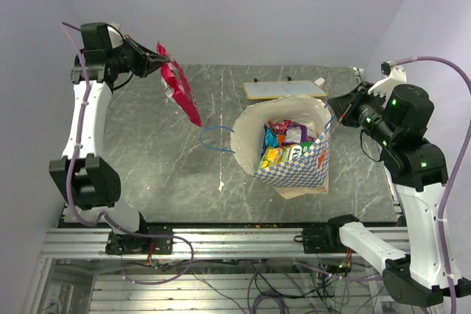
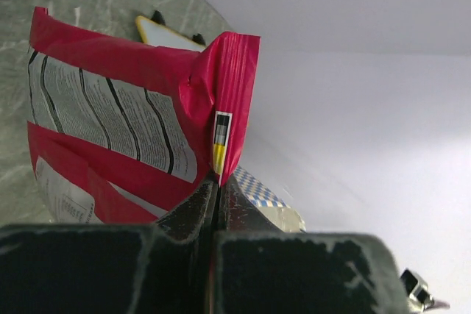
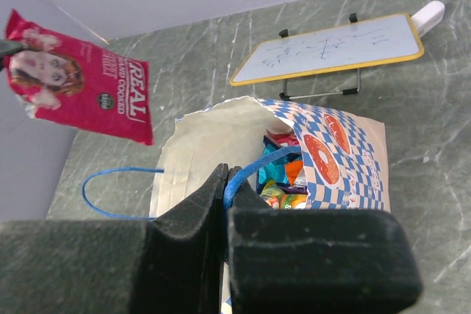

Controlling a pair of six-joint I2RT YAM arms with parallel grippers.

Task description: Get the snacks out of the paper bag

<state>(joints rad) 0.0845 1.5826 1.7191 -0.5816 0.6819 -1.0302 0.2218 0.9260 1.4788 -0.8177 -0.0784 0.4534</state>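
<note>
Left jaws pinch a red snack (image 1: 179, 86) over the tabletop's (image 1: 147, 152) far-left corner, right jaws clamp the paper bag (image 1: 294, 174) by its handle (image 3: 257, 167), so drop-off's next I reckon.

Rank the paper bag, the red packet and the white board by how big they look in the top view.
Largest: paper bag. Then red packet and white board look alike; the packet hangs lifted, nearer the camera, so I leave them unranked.
</note>
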